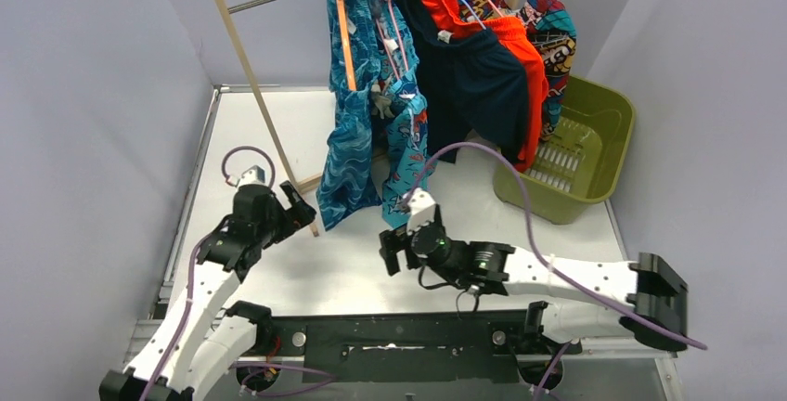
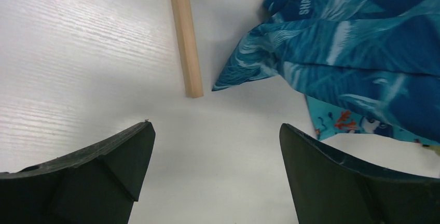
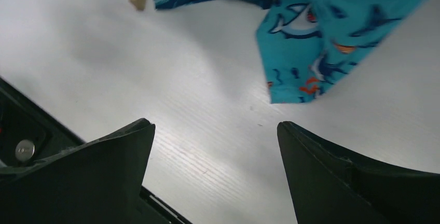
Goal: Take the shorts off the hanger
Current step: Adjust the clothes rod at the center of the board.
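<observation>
Two claws hang empty, fingers spread wide, over the white bench [image 1: 325,276]: left claw [image 1: 299,204] at eight o'clock of the teal leaf-print shorts [image 1: 351,141], right claw [image 1: 390,252] at five o'clock.

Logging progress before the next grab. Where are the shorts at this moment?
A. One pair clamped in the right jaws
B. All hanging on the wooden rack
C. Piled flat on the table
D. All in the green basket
B: the teal leaf-print shorts, turquoise cartoon-print shorts, navy shorts, orange-red shorts and multicolour shorts all hang from the wooden rack, and the green basket shows a bare slotted floor.
</observation>
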Action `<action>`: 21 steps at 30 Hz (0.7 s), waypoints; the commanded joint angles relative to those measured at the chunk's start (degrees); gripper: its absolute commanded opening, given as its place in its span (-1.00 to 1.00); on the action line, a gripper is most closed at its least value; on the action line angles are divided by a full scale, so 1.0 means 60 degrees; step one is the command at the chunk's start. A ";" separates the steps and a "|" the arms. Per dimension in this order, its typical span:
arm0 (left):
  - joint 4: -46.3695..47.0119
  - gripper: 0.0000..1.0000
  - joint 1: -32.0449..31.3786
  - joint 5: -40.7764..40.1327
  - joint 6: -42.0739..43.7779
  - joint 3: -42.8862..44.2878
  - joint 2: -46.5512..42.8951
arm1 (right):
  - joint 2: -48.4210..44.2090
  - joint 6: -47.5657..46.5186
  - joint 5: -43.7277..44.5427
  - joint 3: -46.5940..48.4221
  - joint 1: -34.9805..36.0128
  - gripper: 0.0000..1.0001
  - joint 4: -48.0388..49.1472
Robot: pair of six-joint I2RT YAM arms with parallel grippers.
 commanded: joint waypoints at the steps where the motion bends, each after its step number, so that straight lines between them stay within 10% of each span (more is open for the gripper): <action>1: 0.0982 0.85 -0.1130 -0.2033 -0.0399 0.0126 0.1282 | -0.1480 0.0445 0.2146 -0.0201 -0.0332 0.88 -0.0816; 10: 0.1034 0.85 -0.2847 -0.4657 -0.1031 0.0775 0.4855 | -0.2761 0.0849 0.2952 -0.0019 -0.0739 0.91 -0.2171; 21: 0.3011 0.85 -0.0362 -0.3908 0.0102 0.1287 0.6360 | -0.3622 0.1126 0.3315 -0.0396 -0.0931 0.94 -0.3098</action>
